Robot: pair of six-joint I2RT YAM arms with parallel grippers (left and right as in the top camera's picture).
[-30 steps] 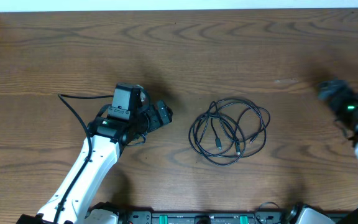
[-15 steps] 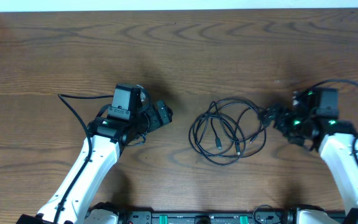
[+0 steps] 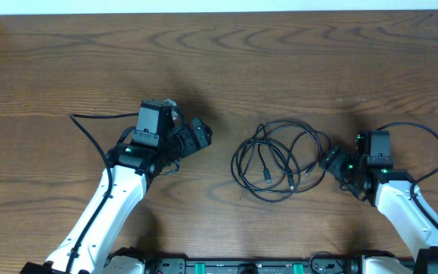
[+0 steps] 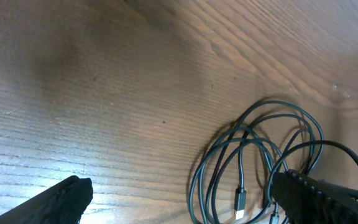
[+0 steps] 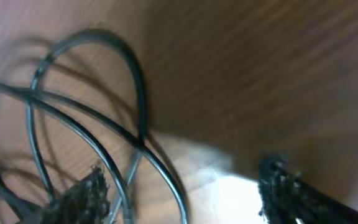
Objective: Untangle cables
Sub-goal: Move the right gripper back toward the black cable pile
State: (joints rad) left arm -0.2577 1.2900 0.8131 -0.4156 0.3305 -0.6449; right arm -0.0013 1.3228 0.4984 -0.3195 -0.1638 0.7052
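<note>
The cables (image 3: 281, 161) lay at nine o'clock from the right pincer (image 3: 330, 161), just beside its spread tips. The left pincer (image 3: 201, 137) was spread too.

Overhead cam: fixed, straight down, far, most of the wooden table (image 3: 280, 61) in frame. Left wrist: low, oblique, looks across it toward the cables (image 4: 240, 186), mid range. Right wrist: right up against the coil's outer loops, blurred. All three views share the cables.

Black cables (image 3: 267, 171) on a brown table (image 3: 280, 61) with wavy wood grain.
</note>
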